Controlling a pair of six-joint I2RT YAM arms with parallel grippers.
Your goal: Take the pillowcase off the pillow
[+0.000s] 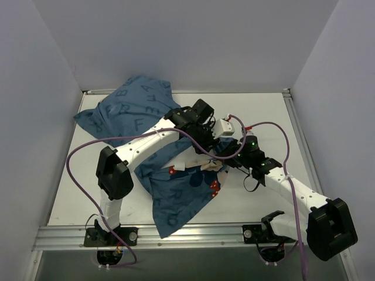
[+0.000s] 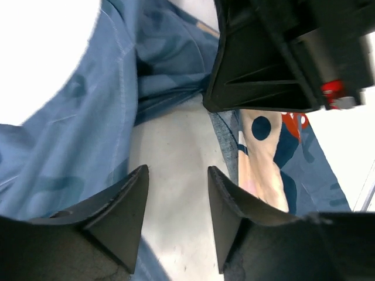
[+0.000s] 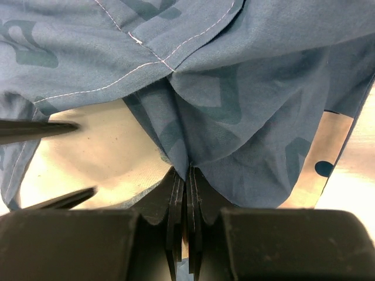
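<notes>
Pinching a fold of the pillowcase [image 3: 246, 88], the right claw [image 3: 186, 173] is clamped tight; only its wrist view shows this, since overhead both arms [image 1: 146, 140] cover that spot. Beside that fold the left claw [image 2: 177, 172] gapes, holding nothing, over pale pillow [image 2: 170, 132] showing inside the pillowcase, which sprawls across the tabletop [image 1: 263, 117].
</notes>
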